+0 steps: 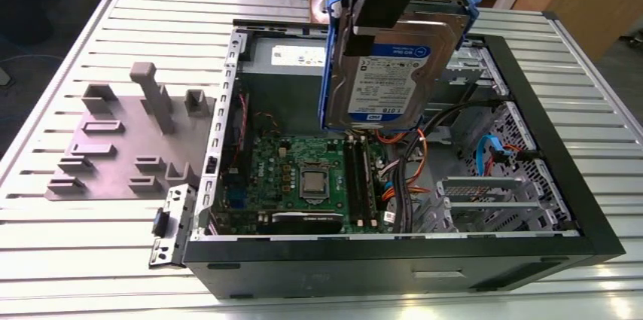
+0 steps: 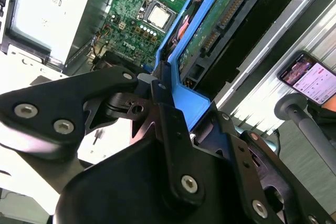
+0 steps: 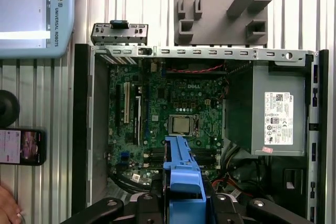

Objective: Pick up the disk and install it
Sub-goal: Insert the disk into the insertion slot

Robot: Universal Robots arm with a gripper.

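Disk [image 1: 387,71], blue-framed, upper centre of exterior view, pinched on edge between fingers [image 2: 167,121] of gripper [image 2: 178,95], over open computer case [image 1: 562,207]. Risk: slip from narrow edge grip, dropping onto motherboard [image 1: 301,177].

Robot lab: aluminium-slat bench [image 1: 80,260], open PC case [image 1: 402,261], teach pendant [image 3: 31,24].

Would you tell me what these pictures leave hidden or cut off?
- First wrist view: the gripper covers much of the disk.
- Exterior view: the disk hides part of the case; the top edge cuts off the gripper.
- Second wrist view: the edge cuts off the phone.
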